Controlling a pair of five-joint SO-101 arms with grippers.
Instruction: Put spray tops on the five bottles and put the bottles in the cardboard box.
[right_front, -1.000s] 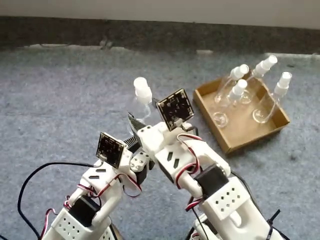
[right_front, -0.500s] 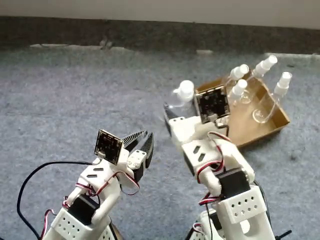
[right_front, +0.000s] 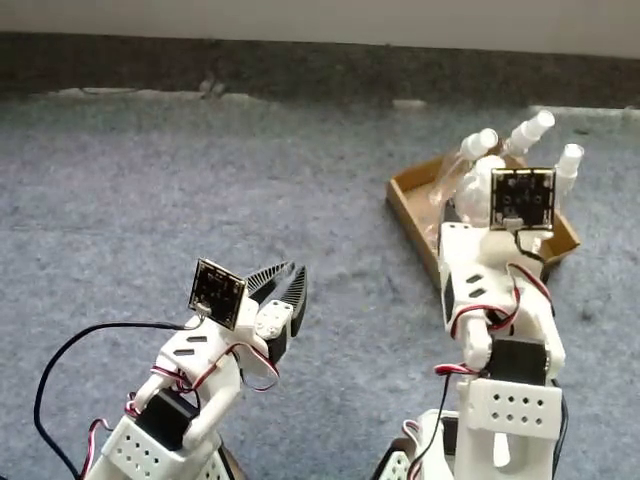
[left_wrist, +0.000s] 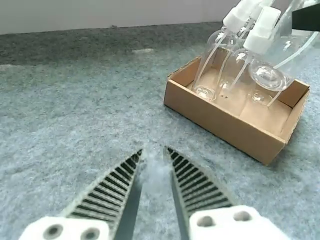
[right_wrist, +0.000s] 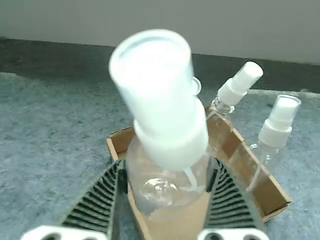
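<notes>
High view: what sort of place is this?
Likely an indoor bench or floor by a wall, cannot tell which: grey carpet, a dark strip below the wall, and a box of bottles.

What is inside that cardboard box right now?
Clear spray-topped bottles lean inside the cardboard box, at least three. From above, the right arm covers part of the box, so the count is unsure. The right gripper holds another bottle over it.

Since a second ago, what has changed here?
The right gripper, shut on the capped bottle, carried it from beside the left gripper rightward to over the cardboard box. The left gripper stayed put, open; the other bottles kept leaning in the box.
</notes>
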